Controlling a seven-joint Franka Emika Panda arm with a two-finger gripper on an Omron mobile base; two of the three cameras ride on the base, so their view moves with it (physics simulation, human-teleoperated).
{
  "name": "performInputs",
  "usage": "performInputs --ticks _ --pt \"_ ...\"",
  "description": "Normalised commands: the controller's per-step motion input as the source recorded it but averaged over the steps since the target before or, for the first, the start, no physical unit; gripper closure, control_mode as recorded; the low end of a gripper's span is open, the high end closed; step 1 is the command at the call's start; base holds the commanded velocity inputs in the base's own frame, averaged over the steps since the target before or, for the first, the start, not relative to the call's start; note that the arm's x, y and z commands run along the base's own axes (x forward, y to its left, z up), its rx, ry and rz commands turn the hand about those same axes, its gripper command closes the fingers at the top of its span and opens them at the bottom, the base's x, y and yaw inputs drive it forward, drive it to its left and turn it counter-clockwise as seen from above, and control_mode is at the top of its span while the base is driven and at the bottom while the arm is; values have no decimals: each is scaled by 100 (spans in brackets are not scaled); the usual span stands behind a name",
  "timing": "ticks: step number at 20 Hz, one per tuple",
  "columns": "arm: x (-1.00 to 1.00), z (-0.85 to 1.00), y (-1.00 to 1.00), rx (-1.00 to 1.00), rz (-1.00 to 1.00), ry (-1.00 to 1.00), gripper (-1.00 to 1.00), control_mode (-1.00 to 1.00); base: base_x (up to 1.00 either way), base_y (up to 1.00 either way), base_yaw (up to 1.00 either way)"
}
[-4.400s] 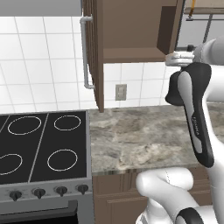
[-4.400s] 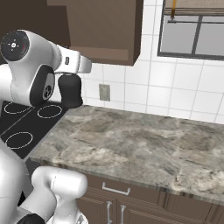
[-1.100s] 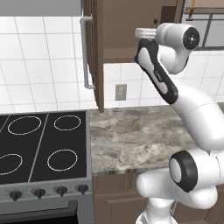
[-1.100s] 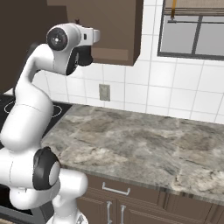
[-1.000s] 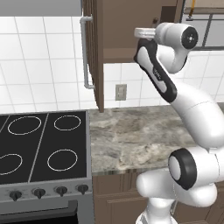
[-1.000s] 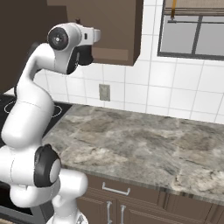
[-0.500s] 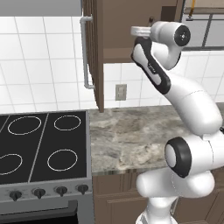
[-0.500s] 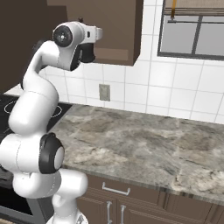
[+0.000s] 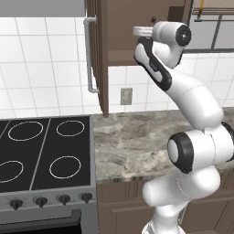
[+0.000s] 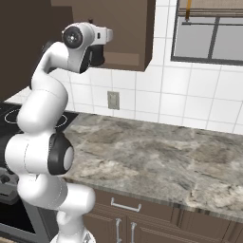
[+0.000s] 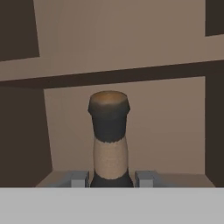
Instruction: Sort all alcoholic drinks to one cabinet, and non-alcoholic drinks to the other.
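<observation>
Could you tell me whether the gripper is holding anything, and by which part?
Yes: the gripper is shut on the black bottle, gripping it low on the neck.

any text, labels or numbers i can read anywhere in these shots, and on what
No readable text in any view.
Squat black bottle held in the end effector: a pale band around its neck, no letters visible on it.
Stove knobs: too small to show any markings.
Wall outlet: plain, no print.
Cabinet and its door handle: no signs or numbers.
</observation>
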Motion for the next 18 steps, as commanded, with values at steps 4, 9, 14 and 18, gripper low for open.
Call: performInputs --ticks 4,9,14,18 --pt "31 0 1 0 0 0 100 -100 0 0 0" --pt "32 0 2 0 0 0 100 -100 0 0 0" --pt "29 -3 2 0 0 0 100 -100 0 0 0" --pt "25 -7 3 0 0 0 100 -100 0 0 0"
